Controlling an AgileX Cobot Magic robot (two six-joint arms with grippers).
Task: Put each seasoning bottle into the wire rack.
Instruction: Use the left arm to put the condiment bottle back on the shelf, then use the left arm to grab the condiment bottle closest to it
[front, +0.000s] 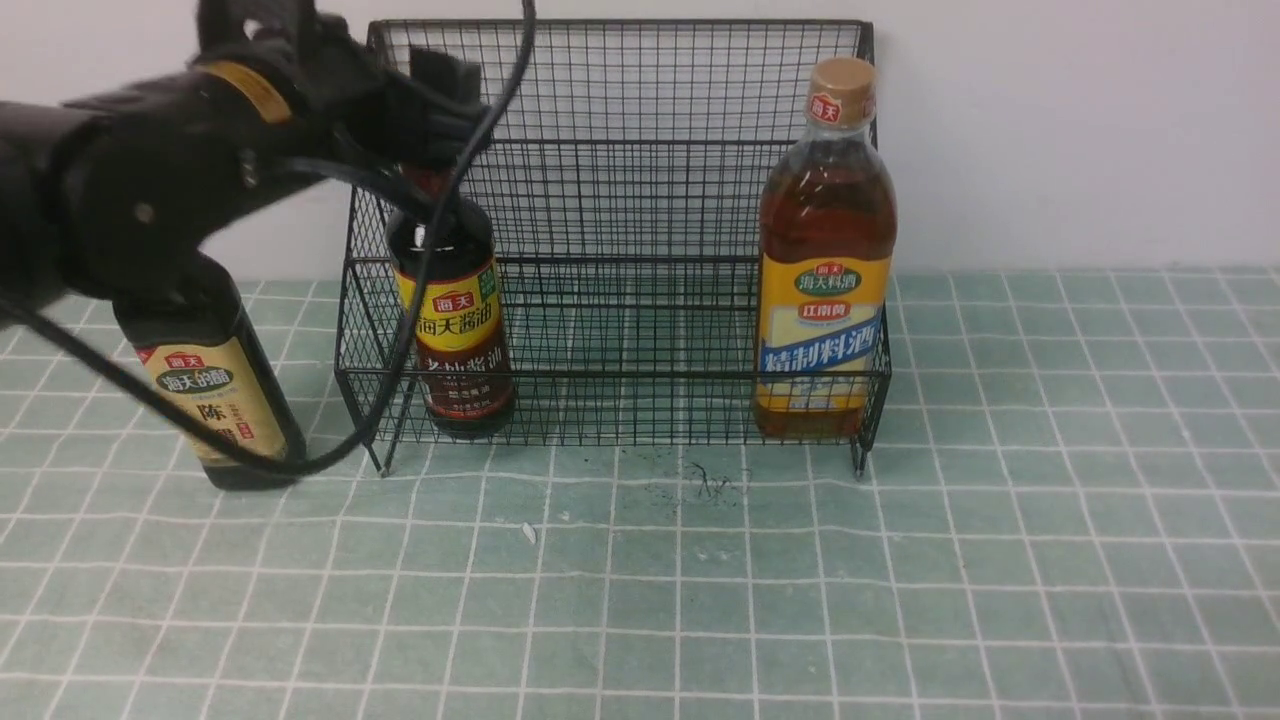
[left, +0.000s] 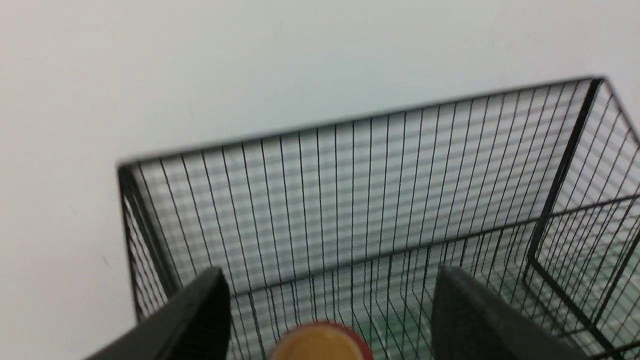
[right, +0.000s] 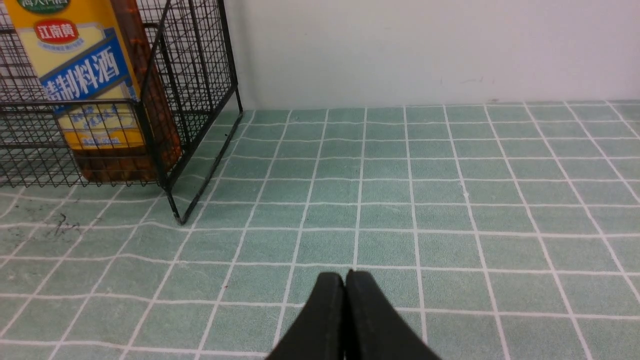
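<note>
**A:** Why does the left tool (left: 330, 280) hang over the rack (front: 620, 150)?

**B:** Its fingers (left: 200, 320) are spread wide on either side of the cap of the red-necked bottle (front: 455, 330), gripping nothing. I'd say that bottle is set down and free. It stands upright at the left end of the lower tier, behind the front rail, which should stop it tipping forward.

**A:** And the right tool (right: 345, 285)?

**B:** Clenched on nothing, low over the desk (front: 700, 600), off to the rack's right side.

**A:** Count them.

**B:** Three bottles. Two are in the rack: the red-necked one and the amber bottle (front: 825, 260) at the right end, with room between them. The dark bottle (front: 215, 385) stands on the desk just left of the rack, partly behind the left arm. One rack, two tools.
</note>
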